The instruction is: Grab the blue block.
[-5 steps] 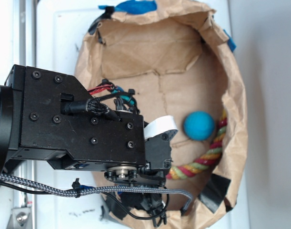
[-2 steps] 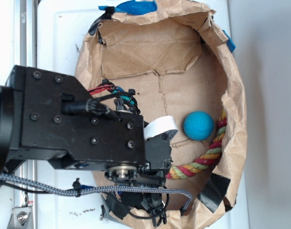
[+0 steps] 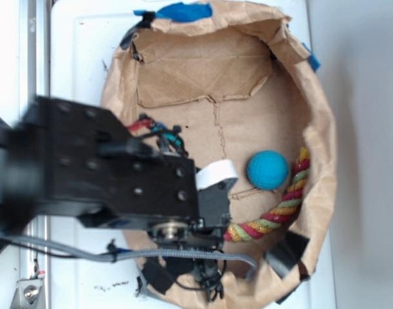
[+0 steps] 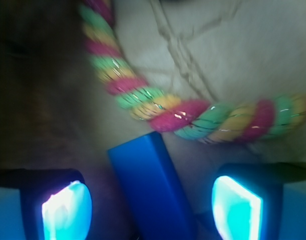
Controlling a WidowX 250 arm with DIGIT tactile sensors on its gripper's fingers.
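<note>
A: Straddling the glossy deep-blue rectangular block (image 4: 153, 192), the black robot gripper (image 4: 151, 205) appears at the bottom of the wrist view. Its two glowing pads (image 4: 66, 207) stand wide apart, one at lower left, one at lower right, with the block between them and touching neither.

B: Where does the block lie in the wider scene?

A: In the wrist view it sits at lower centre, on the brown paper floor, just below the multicoloured twisted rope (image 4: 158, 102), which crosses the upper and middle frame. In the exterior view the block is hidden under the black arm (image 3: 112, 170); only the crumpled brown paper-lined basket (image 3: 315, 116), the rope along its right wall, and the round teal ball (image 3: 267, 169) at centre right can be seen.

B: Which step is in hand?

A: Judged from the open jaws around the block, the approach is nearly complete and the grasp itself is not yet made.

B: What does the next move call for?

A: Probably a slight settling lower, then closing on the long flat faces. The block lies angled between the pads, so it may twist or slip as they meet.
</note>
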